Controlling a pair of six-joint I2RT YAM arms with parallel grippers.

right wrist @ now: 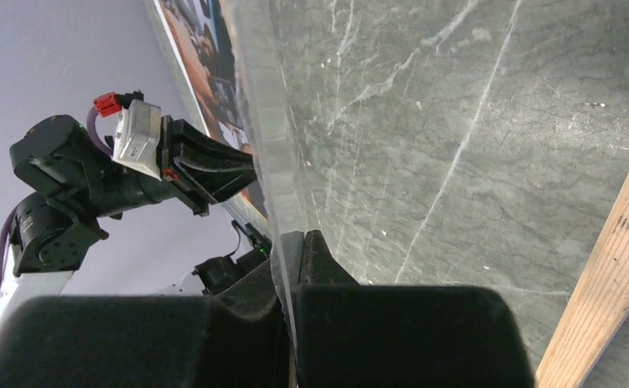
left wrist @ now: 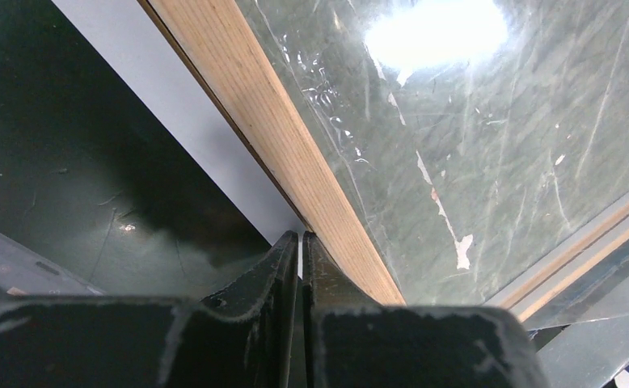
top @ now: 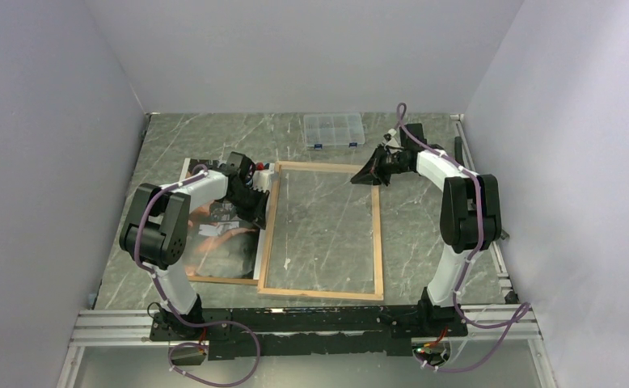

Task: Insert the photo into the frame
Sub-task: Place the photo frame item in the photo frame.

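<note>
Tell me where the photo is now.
Top view: the photo lies on the table, left side, beside the frame's left rail, partly hidden under the left arm.

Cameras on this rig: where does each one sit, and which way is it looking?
Top external: above and behind, looking down at frame, photo, left arm, right arm.
Left wrist: behind shut left gripper, facing frame's wooden edge.
Right wrist: behind right gripper pinching clear pane, facing left gripper, photo.
Shared: every view shows the frame.
</note>
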